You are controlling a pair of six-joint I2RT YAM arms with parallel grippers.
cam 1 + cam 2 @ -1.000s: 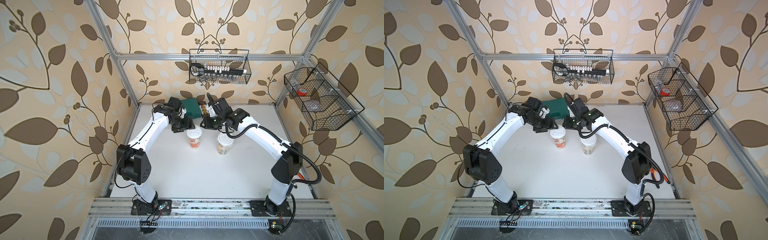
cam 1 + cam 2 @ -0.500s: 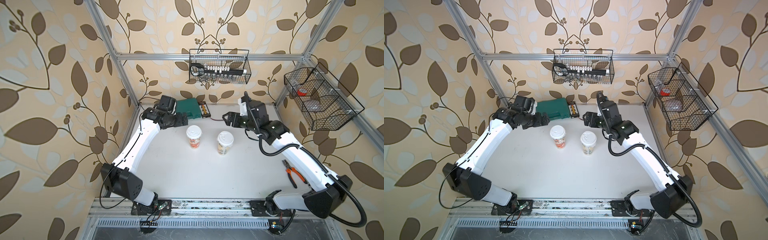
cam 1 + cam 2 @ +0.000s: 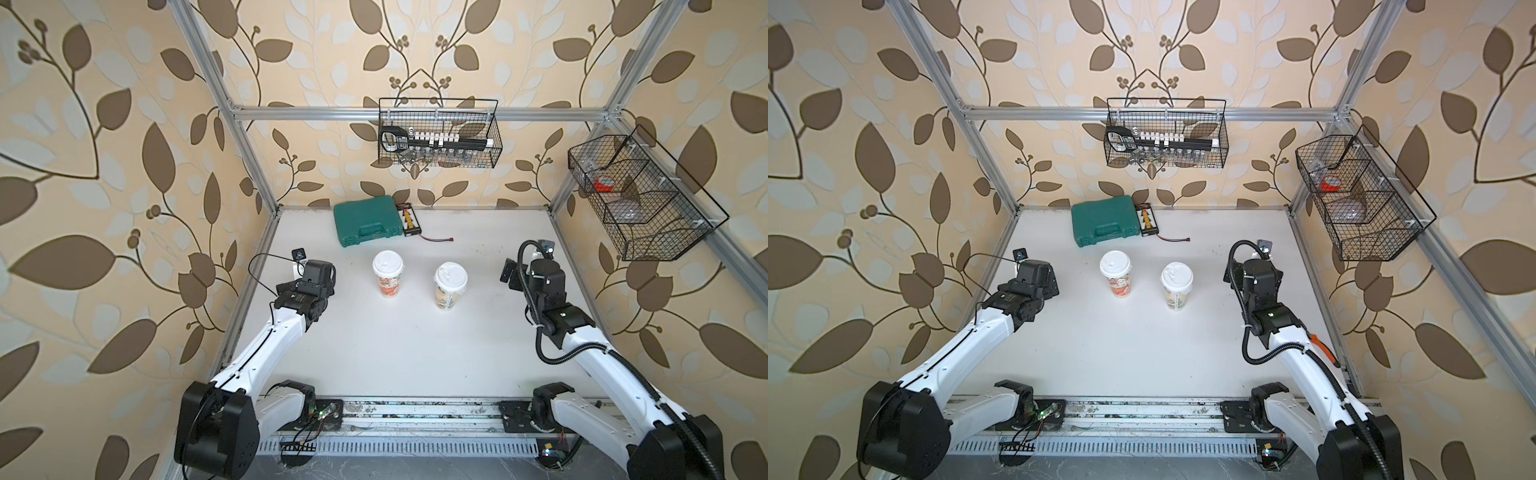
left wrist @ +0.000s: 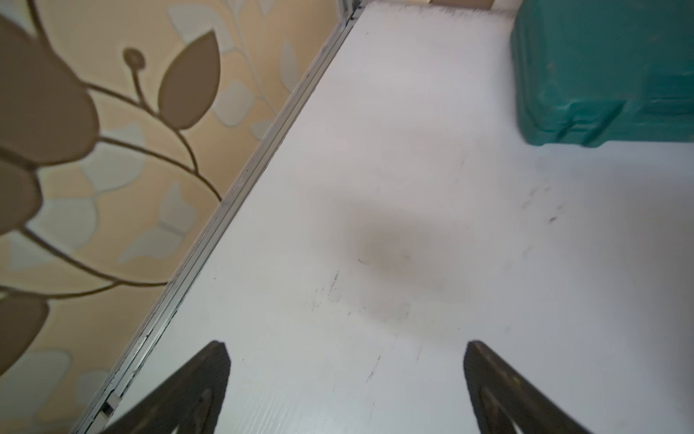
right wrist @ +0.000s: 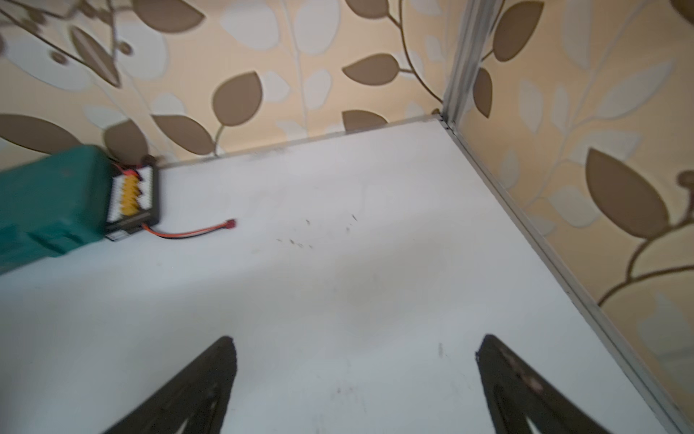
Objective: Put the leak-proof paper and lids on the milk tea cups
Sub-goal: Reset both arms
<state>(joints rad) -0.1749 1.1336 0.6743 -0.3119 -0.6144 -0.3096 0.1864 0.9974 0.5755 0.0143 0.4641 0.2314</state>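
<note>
Cups (image 3: 387, 272) (image 3: 451, 279) upright, well apart from both empty, wide-spread jaws.

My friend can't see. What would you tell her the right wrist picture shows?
The right claw hangs open over a white table, holding nothing. Farther off lie a green case and a small board with a red wire, by leafy wallpaper.

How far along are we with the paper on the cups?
Done, apparently: the red-orange cup and the green-beige cup both stand capped with white lids; any film beneath them cannot be seen. In hand: nothing; the left gripper and right gripper are open, empty, away from the cups. Left: probably nothing, as no loose film shows.
</note>
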